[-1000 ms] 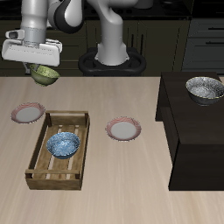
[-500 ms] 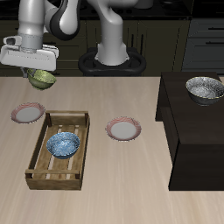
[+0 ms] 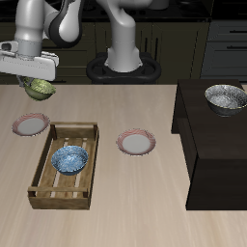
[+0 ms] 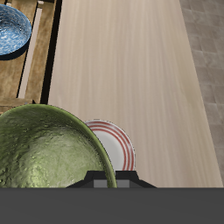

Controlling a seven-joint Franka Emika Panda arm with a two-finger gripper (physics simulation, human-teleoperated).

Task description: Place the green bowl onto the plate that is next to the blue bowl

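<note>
Exterior view looks down from the front; wrist view — close, straight down — shares the plate [image 3: 31, 123] [image 4: 120, 144].

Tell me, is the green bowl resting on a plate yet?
No, the green bowl hangs in the gripper above the table, with the plate below it bare.

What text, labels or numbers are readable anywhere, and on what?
None. No readable text in either view.
green bowl, held in the pincer: mottled pattern only.
blue bowl in the crate: mottled pattern only.
Plate beside the crate: plain red rim.
</note>
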